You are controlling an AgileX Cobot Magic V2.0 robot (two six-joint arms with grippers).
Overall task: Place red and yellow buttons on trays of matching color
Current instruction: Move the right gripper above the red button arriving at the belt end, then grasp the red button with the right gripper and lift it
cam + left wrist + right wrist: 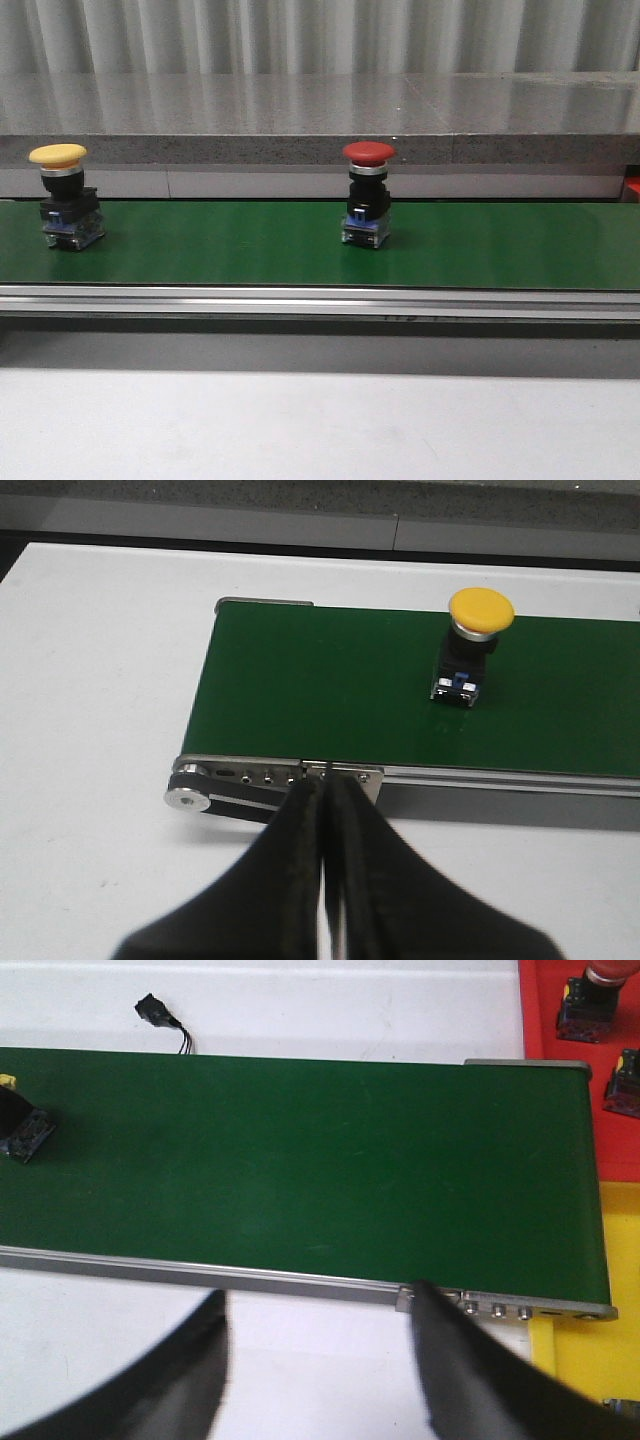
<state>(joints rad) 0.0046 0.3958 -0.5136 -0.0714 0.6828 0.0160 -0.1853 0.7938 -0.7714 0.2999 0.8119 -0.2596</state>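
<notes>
You will find no text, label, brand, number or sign that can be read in any of the three views. The blue bases of the yellow button (61,196) and the red button (367,191) are too small and blurred to show any marking.

A corrugated grey metal wall (320,35) is seen at the far side. Below it, a polished grey stone ledge (320,115) is lit softly, and pale reflections are shown. A white table surface (320,425) is seen near.
</notes>
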